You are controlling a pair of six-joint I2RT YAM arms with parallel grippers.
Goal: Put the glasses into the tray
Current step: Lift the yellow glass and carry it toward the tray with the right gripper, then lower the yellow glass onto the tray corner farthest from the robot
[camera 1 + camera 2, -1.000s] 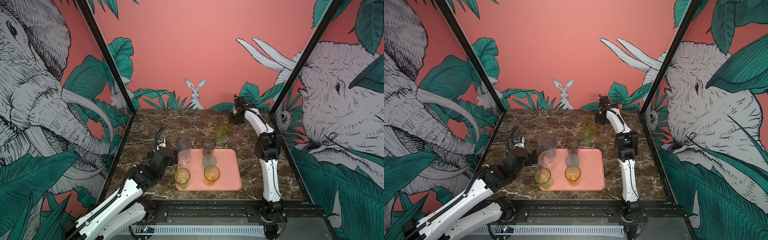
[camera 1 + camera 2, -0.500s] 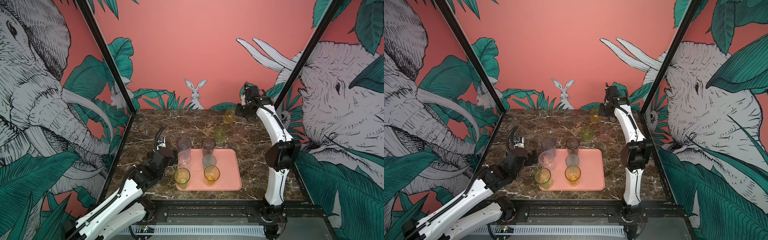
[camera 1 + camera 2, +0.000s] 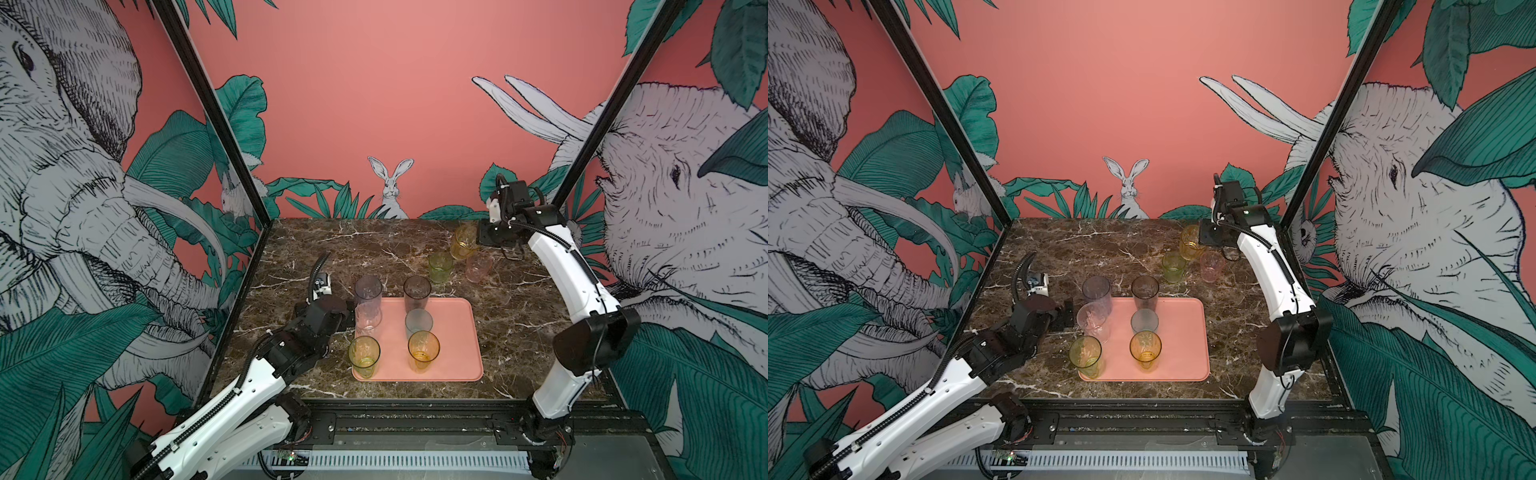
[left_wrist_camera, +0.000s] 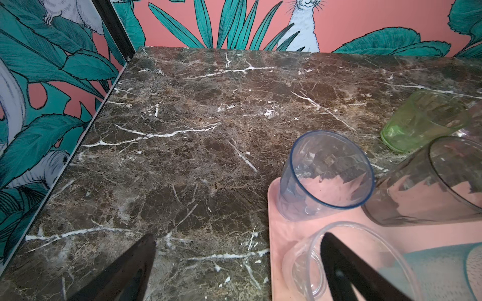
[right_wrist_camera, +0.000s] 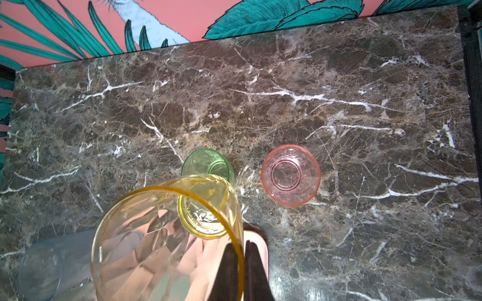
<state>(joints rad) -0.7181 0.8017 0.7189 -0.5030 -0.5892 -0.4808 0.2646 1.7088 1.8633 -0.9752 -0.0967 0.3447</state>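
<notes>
Over the far right corner of the counter (image 3: 519,316), R gripper (image 5: 238,250) is pinched on the rim of the yellow tumbler (image 3: 462,245), one finger inside the wall, one outside. Glass looks lifted off the marble, hanging above the short green glass (image 3: 439,266) w/ the pink glass (image 3: 478,268) just beside. Both of those sit on the counter, around mid-depth, outside the tray (image 3: 457,332).

Six glasses stand in the tray, all on its left and middle; the strip along its right edge is bare.

Step in hand, my read: carry the yellow one to that bare strip.
- Rim pinch is thin, so the glass can swing. Move slow, no sharp wrist turns.
- Keep height until past the green and pink ones.
- Come down vertical, base flat on the tray before letting go.
- Set it toward a tray corner, since two more need room.

R arm pose: base at the near right corner, elbow up high by the right edge, forearm reaching to the far corner, wrist bent so the fingers point toward counter centre.

L arm: low, stretched from the near left corner. L gripper (image 4: 237,242) is spread wide, holding nothing, at the tray's left edge. One finger crosses the clear tumbler (image 3: 368,318) rim in wrist view; can't tell if it touches.
</notes>
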